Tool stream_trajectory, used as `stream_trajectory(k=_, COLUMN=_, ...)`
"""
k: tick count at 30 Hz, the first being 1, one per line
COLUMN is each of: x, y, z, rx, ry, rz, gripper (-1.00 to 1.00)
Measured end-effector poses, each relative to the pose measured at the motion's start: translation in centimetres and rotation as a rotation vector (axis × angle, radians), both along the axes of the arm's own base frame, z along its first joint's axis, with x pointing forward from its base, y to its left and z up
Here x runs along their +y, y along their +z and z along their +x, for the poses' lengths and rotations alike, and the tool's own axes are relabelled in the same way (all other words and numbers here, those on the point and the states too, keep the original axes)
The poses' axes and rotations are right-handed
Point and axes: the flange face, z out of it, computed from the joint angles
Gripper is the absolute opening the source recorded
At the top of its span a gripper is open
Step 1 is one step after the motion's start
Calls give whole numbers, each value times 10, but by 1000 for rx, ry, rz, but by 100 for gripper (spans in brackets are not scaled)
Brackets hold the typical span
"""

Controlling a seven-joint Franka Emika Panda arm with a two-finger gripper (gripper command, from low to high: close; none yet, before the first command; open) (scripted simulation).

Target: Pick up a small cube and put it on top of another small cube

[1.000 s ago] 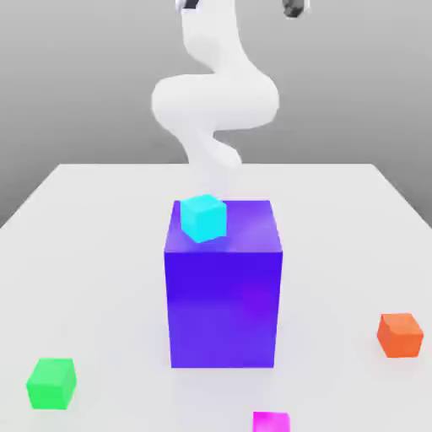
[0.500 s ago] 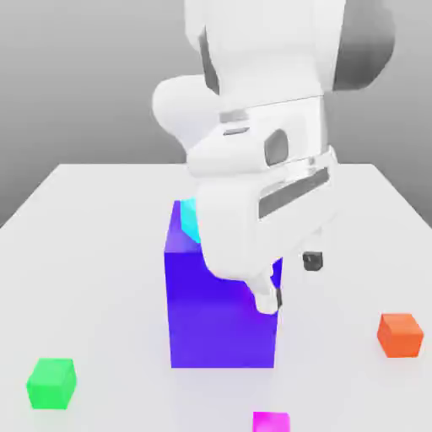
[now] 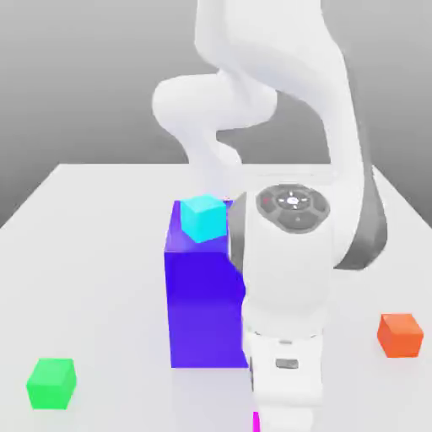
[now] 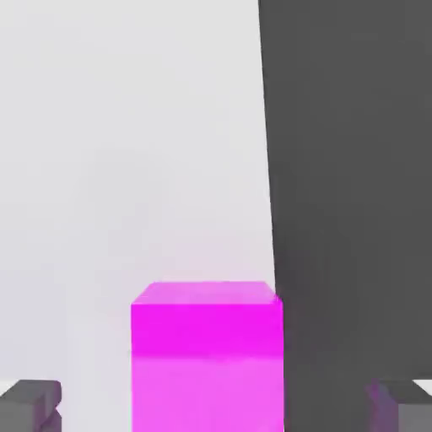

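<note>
We see the tool [image 4: 216, 407] spread wide, the arm [image 3: 291, 253] reaching down with its hand low over the plain magenta cube [image 4: 207, 363] — near the table's edge, between the fingertips [image 4: 29, 405]. Beyond, a smooth cyan cube [image 3: 203, 218] sits on the tall blue-purple block [image 3: 207, 308] — all on a pale table [image 3: 110, 278] before a grey backdrop [image 3: 76, 84].
</note>
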Motion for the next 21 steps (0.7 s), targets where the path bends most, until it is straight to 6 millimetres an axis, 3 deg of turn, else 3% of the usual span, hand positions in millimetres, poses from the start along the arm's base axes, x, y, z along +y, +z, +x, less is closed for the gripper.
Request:
stream_trajectory(k=6, x=0, y=-6, z=-1, rx=3, ry=0, rz=0, gripper=-100)
stream_trajectory(k=8, x=0, y=8, z=0, rx=2, ry=2, rz=-1, gripper=-100)
stream_trajectory(k=11, x=-1, y=46, z=0, rx=3, ry=-1, rz=0, gripper=-100)
stream_trajectory(k=12, x=-14, y=55, z=0, rx=2, ry=-46, rz=-2, gripper=-100)
stream_trajectory(k=16, x=-105, y=76, z=-6, rx=-1, ry=-362, rz=-8, gripper=-100)
stream_trajectory(k=21, x=-221, y=95, z=-40, rx=-2, ry=-790, rz=-7, gripper=-100)
